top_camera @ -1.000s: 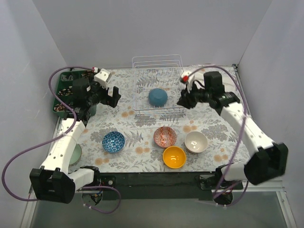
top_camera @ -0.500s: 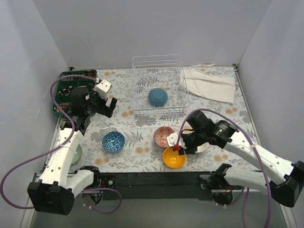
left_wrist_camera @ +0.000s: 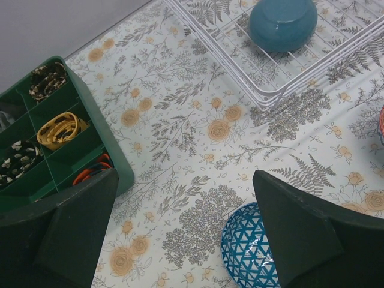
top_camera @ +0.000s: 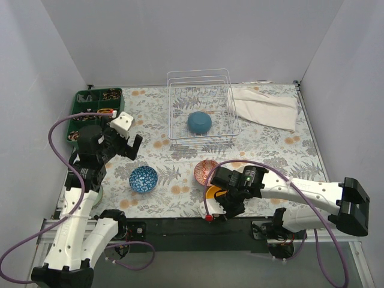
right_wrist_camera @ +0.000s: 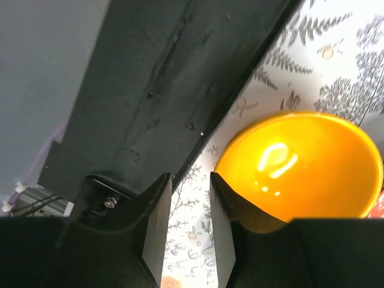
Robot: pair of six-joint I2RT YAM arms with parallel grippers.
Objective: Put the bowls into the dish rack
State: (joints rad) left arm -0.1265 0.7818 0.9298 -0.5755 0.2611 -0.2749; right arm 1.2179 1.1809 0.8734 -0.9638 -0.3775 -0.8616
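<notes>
The white wire dish rack [top_camera: 177,127] stands at the back middle with the teal-blue bowl [top_camera: 199,122] inside; both show in the left wrist view, the rack [left_wrist_camera: 264,90] and the bowl [left_wrist_camera: 282,23]. The blue-patterned bowl [top_camera: 143,179] sits on the table, below my open, empty left gripper [top_camera: 129,145], [left_wrist_camera: 192,240], next to its right finger [left_wrist_camera: 318,234]. My right gripper [top_camera: 217,203], [right_wrist_camera: 189,234] hangs low at the table's front edge, jaws a narrow gap apart and empty, the orange-yellow bowl [right_wrist_camera: 300,168] just behind it. The red-patterned bowl [top_camera: 206,170] is partly covered. White and pale green bowls are hidden.
A dark green compartment tray [top_camera: 80,102], [left_wrist_camera: 90,153] with small items stands at the back left. A folded white cloth [top_camera: 264,107] lies at the back right. The dark front edge of the table [right_wrist_camera: 180,90] runs beside my right gripper.
My right arm has swung from beside the rack down to the front edge at the orange-yellow bowl. My left arm has drawn back toward the near left. The bowls have not moved.
</notes>
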